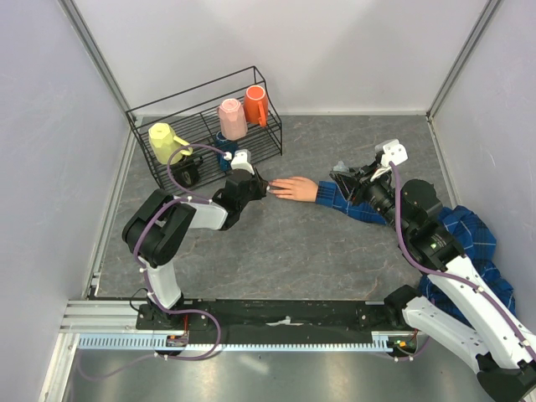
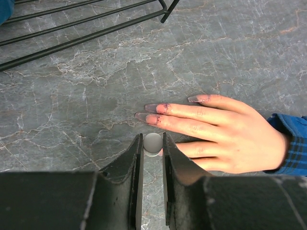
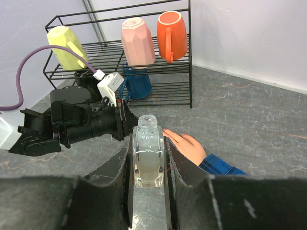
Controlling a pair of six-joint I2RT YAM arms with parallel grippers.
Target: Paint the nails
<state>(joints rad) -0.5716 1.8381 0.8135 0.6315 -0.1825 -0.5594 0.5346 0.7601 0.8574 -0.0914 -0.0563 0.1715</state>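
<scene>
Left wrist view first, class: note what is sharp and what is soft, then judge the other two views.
Left wrist view: fake hand and smudged nails sharp, left gripper's fingers dark and soft. Right wrist view: clear bottle crisp, right gripper's fingers blurred. Top external view: even light, faint shadows.

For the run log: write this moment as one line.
left fingers: shut on pale round cap beside fake hand | right fingers: shut on open clear bottle | nails: dark smears

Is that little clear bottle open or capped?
Open: the bottle, upright in the right gripper, shows a bare threaded neck, no cap. The left gripper pinches a round piece.
</scene>
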